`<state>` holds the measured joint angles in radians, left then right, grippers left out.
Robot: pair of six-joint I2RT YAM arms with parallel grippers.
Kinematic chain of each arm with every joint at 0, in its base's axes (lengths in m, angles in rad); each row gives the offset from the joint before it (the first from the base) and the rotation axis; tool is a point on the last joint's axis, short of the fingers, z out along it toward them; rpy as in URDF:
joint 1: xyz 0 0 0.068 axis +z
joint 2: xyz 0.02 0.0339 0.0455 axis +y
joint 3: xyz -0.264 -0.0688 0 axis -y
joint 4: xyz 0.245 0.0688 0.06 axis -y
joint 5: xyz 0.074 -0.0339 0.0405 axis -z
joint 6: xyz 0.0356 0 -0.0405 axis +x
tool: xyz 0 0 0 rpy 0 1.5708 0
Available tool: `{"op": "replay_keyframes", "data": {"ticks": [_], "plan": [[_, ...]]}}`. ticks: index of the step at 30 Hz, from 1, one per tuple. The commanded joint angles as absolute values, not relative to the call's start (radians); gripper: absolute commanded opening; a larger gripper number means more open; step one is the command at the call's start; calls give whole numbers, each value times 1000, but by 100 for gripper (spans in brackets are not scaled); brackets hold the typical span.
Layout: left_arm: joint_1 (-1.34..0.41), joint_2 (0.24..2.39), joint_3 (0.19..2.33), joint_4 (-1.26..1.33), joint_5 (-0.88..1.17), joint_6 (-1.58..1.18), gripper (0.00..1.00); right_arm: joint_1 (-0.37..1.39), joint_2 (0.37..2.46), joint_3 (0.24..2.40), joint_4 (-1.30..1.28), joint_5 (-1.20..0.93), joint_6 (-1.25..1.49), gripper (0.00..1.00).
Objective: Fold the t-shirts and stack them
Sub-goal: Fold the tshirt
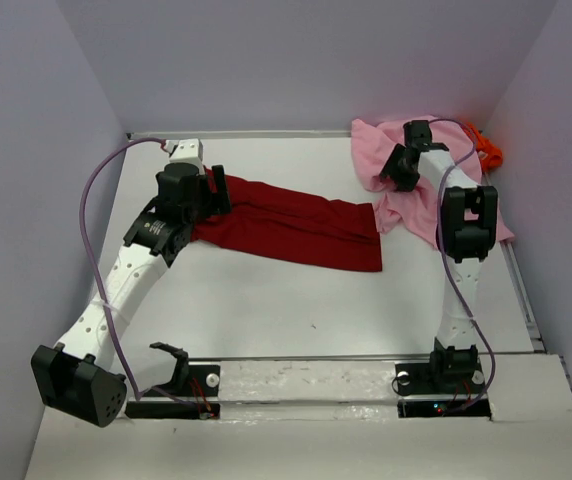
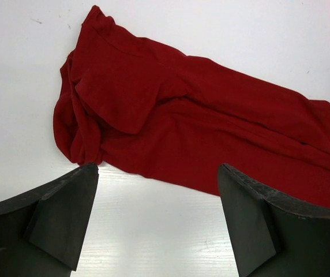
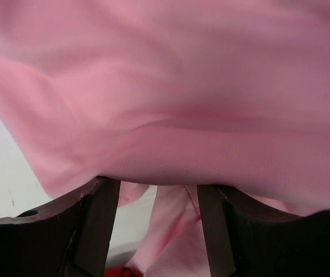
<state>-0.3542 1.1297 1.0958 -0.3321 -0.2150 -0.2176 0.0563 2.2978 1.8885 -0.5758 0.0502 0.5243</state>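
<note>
The dark red t-shirt (image 1: 296, 225) lies crumpled in a long band across the middle of the white table (image 1: 266, 310). My left gripper (image 1: 216, 192) hovers over its left end, open, with nothing between its fingers. In the left wrist view the dark red t-shirt (image 2: 182, 127) lies just beyond the left gripper (image 2: 158, 171). The light pink t-shirt (image 1: 416, 205) is heaped at the back right. My right gripper (image 1: 398, 168) is down in it. In the right wrist view a fold of the light pink t-shirt (image 3: 171, 104) drapes over the tips of the right gripper (image 3: 158, 187), whose jaws stand apart. The bright orange t-shirt (image 1: 488, 152) peeks out behind the pink one.
Lilac walls close in the table on the left, back and right. A purple cable (image 1: 88, 240) loops beside the left arm. The arm bases (image 1: 171, 385) stand at the near edge on a pale strip. The right arm's elbow (image 1: 466, 225) hangs over the pink cloth.
</note>
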Motion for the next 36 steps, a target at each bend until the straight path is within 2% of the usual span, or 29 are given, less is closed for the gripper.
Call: {"op": "replay_keyframes", "data": {"ticks": [1, 7, 9, 13, 19, 25, 29, 36], "plan": [[-364, 1120, 1134, -324, -230, -195, 94, 12, 2373, 2074, -644, 54, 534, 61], [-374, 1088, 1086, -288, -262, -186, 94, -67, 2525, 2345, -756, 55, 512, 61], [-377, 1089, 1088, -291, -250, -184, 94, -116, 2548, 2378, -768, 45, 518, 61], [-379, 1092, 1091, -296, -255, -183, 94, -184, 2565, 2393, -769, 15, 545, 59], [-380, 1095, 1088, -301, -261, -184, 94, -204, 2537, 2393, -770, 123, 485, 59], [-382, 1072, 1066, -287, -262, -186, 94, -276, 2499, 2364, -767, 81, 494, 59], [-380, 1069, 1045, -275, -255, -189, 94, -259, 2453, 2362, -700, -145, 465, 62], [-380, 1055, 1028, -261, -242, -193, 94, -98, 2376, 2517, -692, -229, 379, 69]]}}
